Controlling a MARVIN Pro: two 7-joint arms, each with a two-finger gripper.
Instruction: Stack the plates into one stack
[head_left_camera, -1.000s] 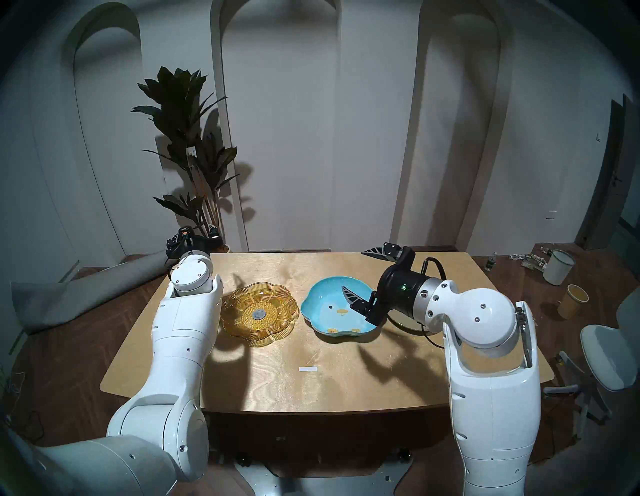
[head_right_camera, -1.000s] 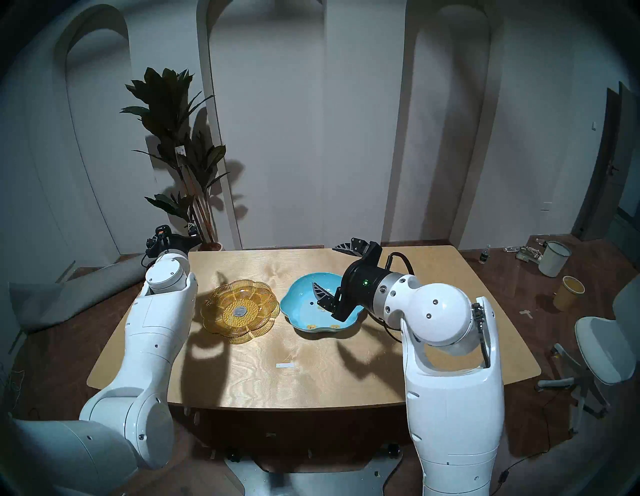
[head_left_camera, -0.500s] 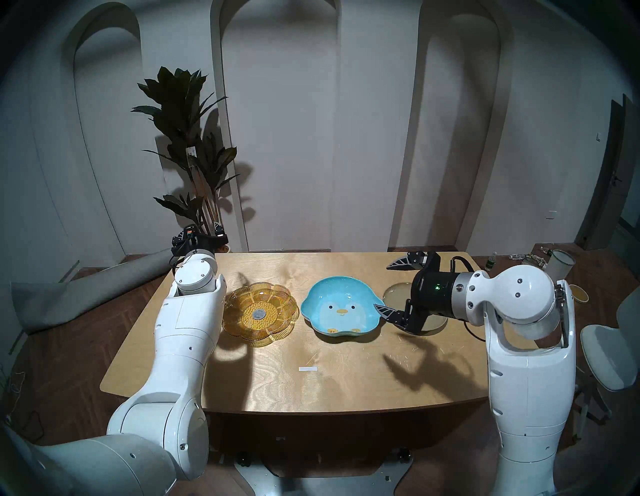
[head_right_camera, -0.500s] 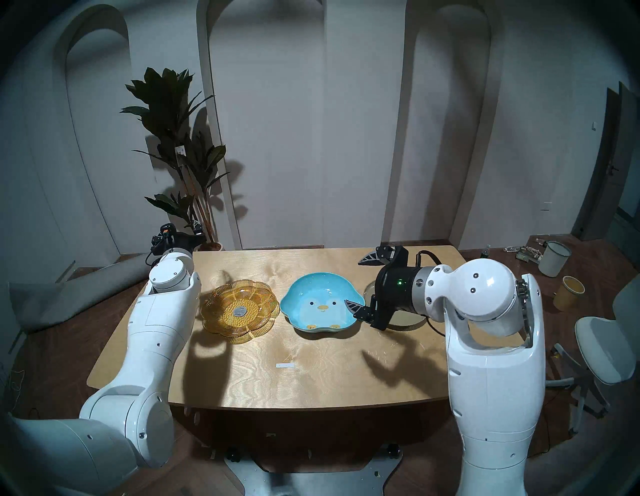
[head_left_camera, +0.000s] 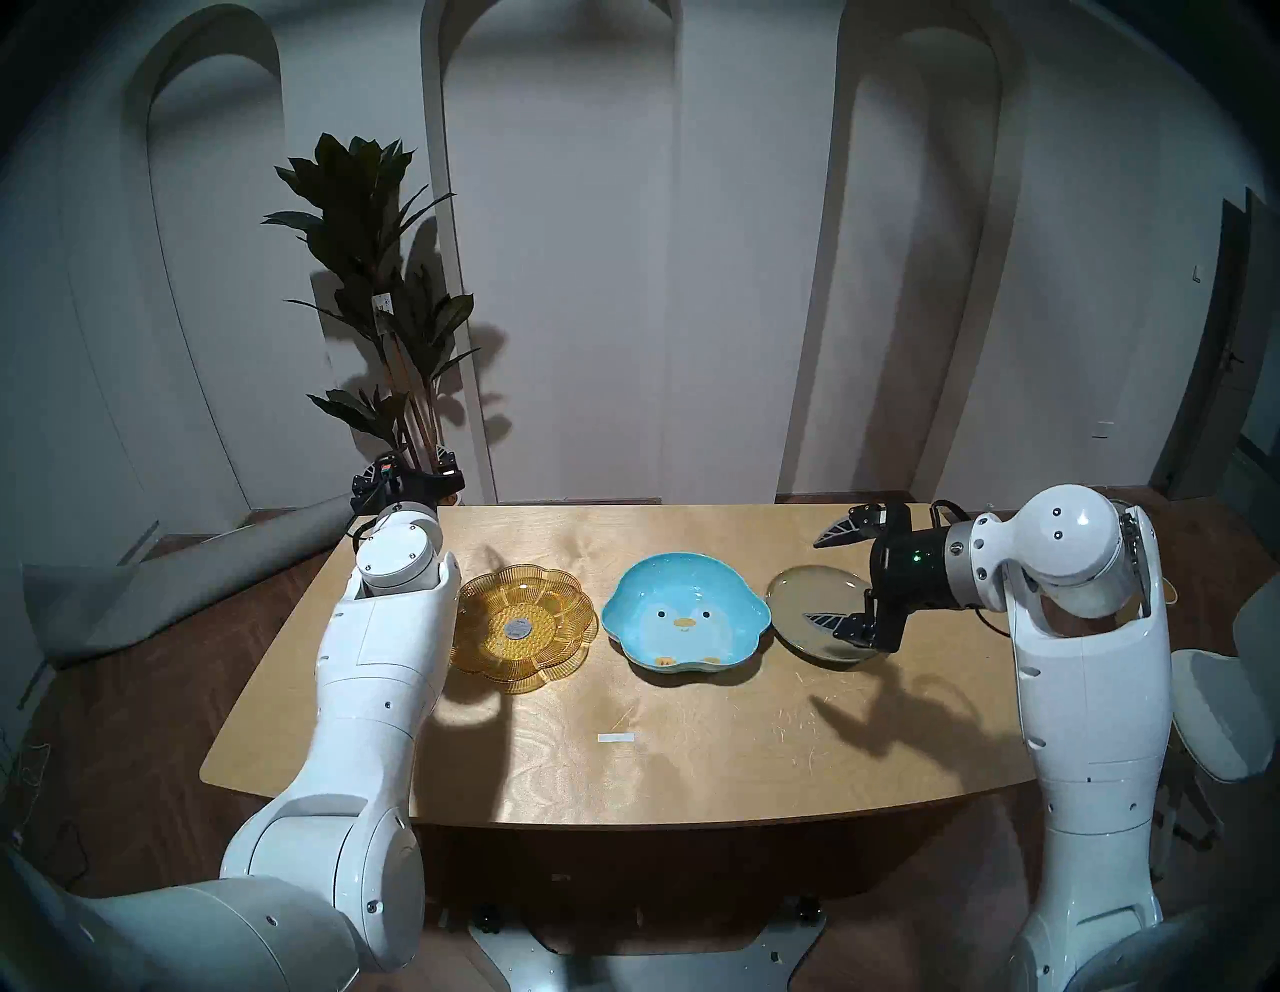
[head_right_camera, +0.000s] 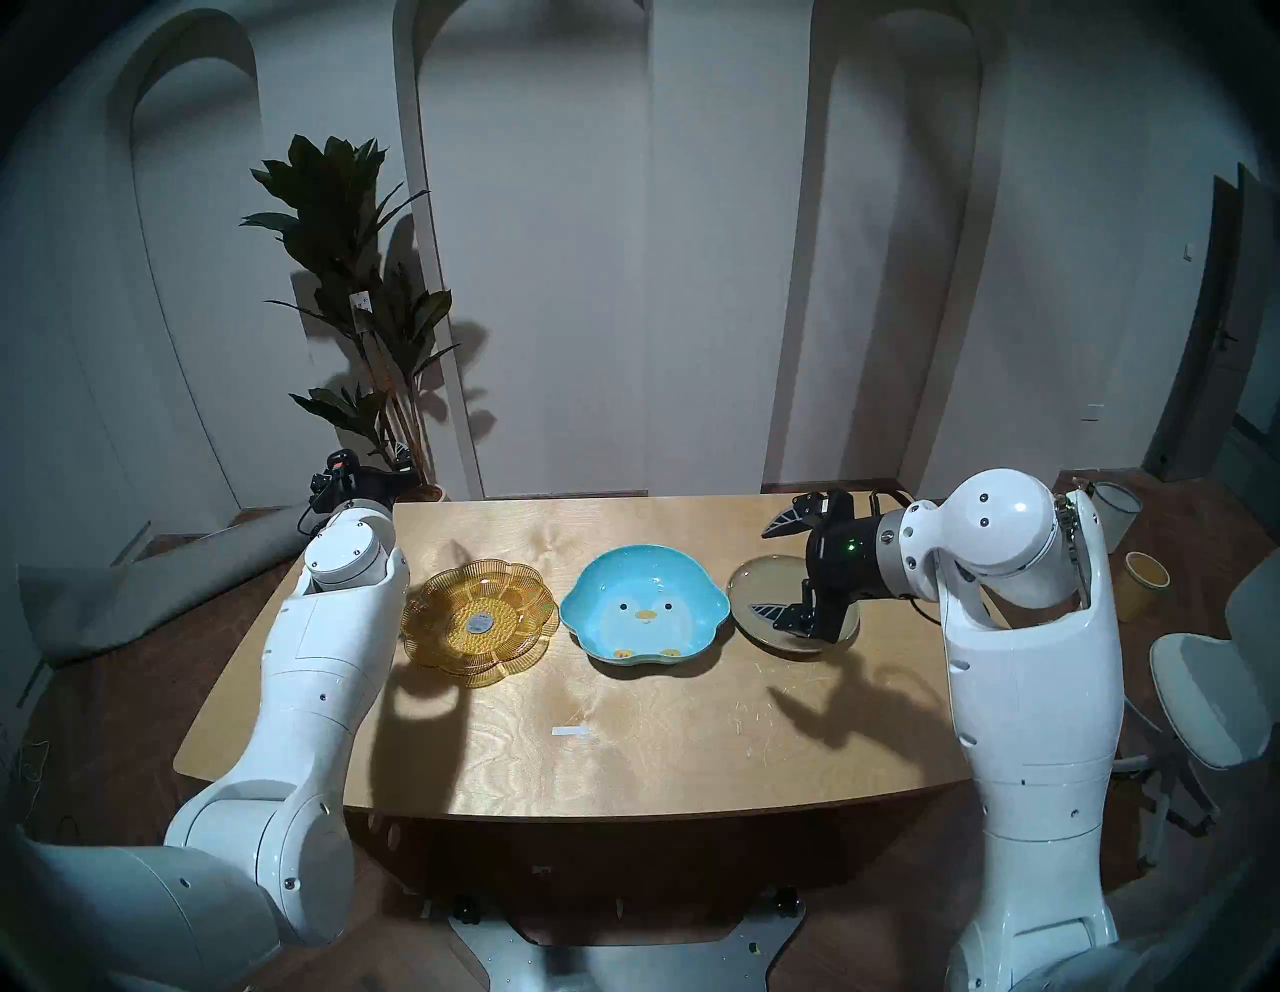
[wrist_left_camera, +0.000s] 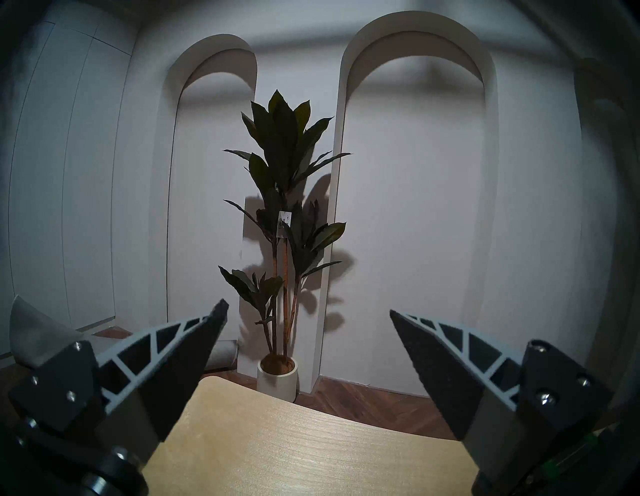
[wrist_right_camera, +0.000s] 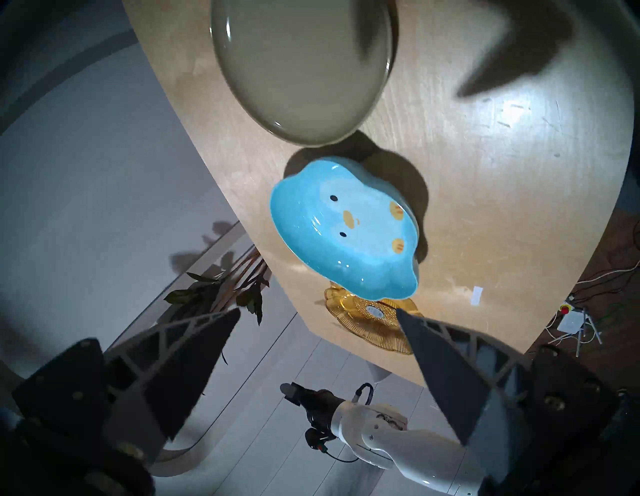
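Three plates lie in a row on the wooden table (head_left_camera: 692, 762), none stacked. The amber glass flower plate (head_left_camera: 523, 627) sits leftmost, the sky-blue penguin plate (head_left_camera: 686, 620) in the middle, and the olive-beige round plate (head_left_camera: 807, 603) on the right, each just beside the next. The right hand (head_left_camera: 828, 578) hangs above the olive-beige plate, its fingers spread wide and empty. The left hand (wrist_left_camera: 308, 311) is held level over the far left corner, spread and empty, facing a potted plant (wrist_left_camera: 282, 214).
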